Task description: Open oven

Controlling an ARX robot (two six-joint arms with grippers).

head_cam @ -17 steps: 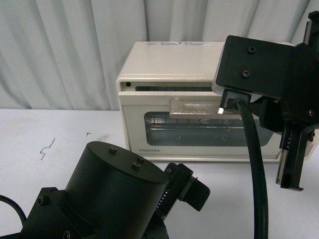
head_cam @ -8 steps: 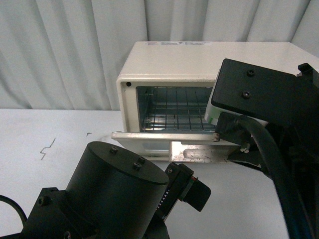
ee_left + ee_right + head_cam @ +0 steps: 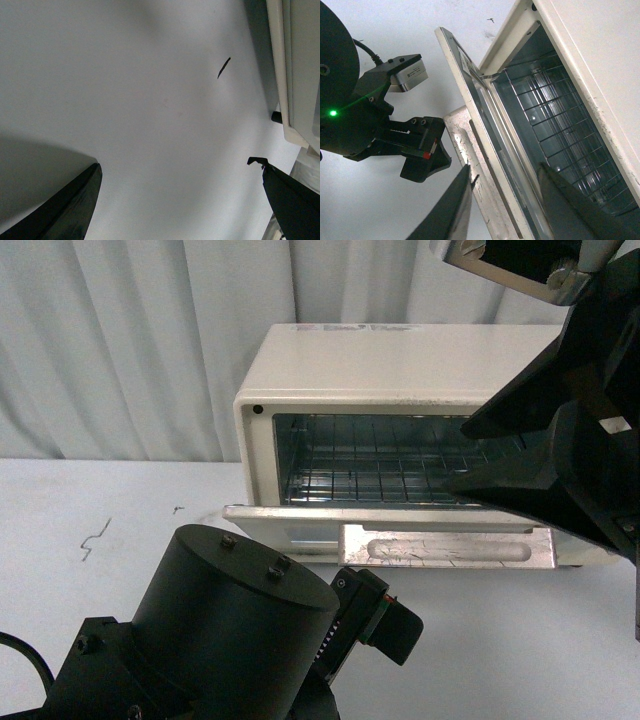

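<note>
Nearest the camera, the left claw [image 3: 175, 162] is held low over the table [image 3: 100, 570]. Its fingers are spread wide with nothing between them, and it is kept just short of the oven's [image 3: 400, 360] front corner, touching nothing.

Just beyond it, the door [image 3: 300, 512] is seen dropped down on its hinge to lie roughly level, its worn handle [image 3: 450, 548] thrust forward toward the robot. Behind the door the cavity is laid bare and the wire rack [image 3: 380, 465] can be seen inside. The oven itself is set on the table, a little right of centre, with a pale curtain [image 3: 150, 340] hung behind it.

The task is therefore judged to be done, or all but done. The door is fully lowered as far as can be told, and only a retreat of the arm would seem to be left.

The right claw [image 3: 505, 168] is held above the opened door, on the oven's right side and raised clear of it. Its fingers are parted and nothing is gripped. Through its wrist camera the door's edge and the handle are framed between the two fingers, yet they lie well below them — no contact with door, handle or rack is shown. In the front view its arm covers the oven's right end, so the knobs cannot be made out.
</note>
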